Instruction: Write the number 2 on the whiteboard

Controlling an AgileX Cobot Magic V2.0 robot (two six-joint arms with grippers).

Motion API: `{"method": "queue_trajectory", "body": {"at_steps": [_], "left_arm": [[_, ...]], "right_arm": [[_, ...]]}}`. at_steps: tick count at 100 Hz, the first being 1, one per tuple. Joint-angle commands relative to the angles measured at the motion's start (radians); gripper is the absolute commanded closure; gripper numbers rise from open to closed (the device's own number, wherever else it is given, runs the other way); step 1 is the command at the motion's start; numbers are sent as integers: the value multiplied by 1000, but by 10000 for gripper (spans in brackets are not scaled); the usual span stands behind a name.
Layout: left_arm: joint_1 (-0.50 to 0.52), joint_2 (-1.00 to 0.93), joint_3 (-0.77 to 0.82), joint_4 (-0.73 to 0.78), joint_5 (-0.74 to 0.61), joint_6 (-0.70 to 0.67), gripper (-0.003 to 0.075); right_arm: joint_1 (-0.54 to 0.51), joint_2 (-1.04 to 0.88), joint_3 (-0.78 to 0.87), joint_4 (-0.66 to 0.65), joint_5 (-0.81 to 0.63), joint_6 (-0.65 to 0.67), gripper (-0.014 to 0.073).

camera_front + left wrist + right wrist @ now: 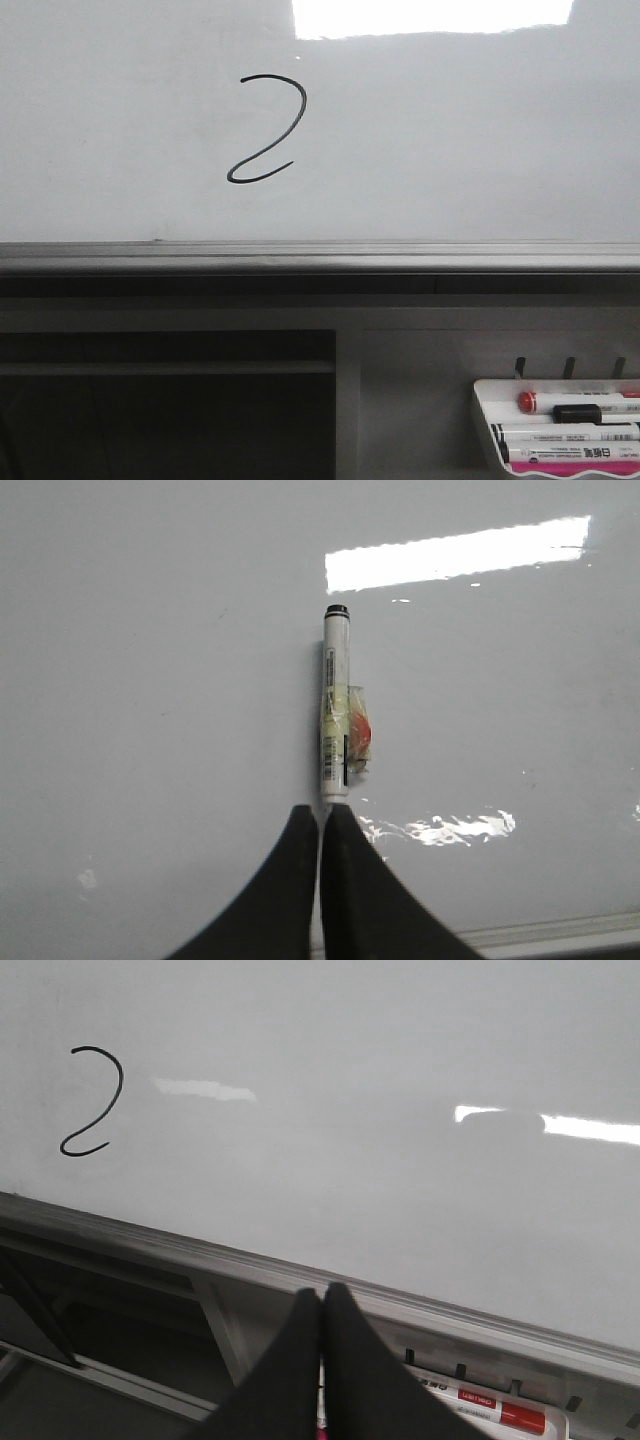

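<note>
While the left gripper (320,815) is shut on nothing, the right gripper (321,1300) (fingers together) hangs above the marker tray (560,425).

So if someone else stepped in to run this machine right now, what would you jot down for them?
Left gripper: jaws shut, nothing in them; a white marker sits upright on the whiteboard.
Right gripper: jaws shut, nothing in them, below the board's rail.
The number 2 is drawn in black on the board.
Spare markers lie in the tray at lower right.
Writing looks done; the marker is already back on the board.
</note>
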Motion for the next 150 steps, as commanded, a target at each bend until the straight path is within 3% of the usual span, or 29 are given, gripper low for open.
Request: {"method": "queue_trajectory", "body": {"at_steps": [1, 28, 114, 127, 150], "left_arm": [[1, -32, 27, -23, -116, -11, 740], [55, -105, 29, -23, -26, -14, 740], [55, -105, 29, -23, -26, -14, 740], [55, -105, 29, -23, -26, -14, 740], [55, -105, 29, -23, -26, -14, 740]], "right_arm": [[-7, 7, -26, -19, -78, -4, 666], [-7, 10, -26, -19, -76, -4, 666], [-7, 1, -23, -19, -73, -4, 666], [-107, -57, 11, -11, -112, -4, 666], [-431, -244, 216, 85, -357, -4, 666]]}}
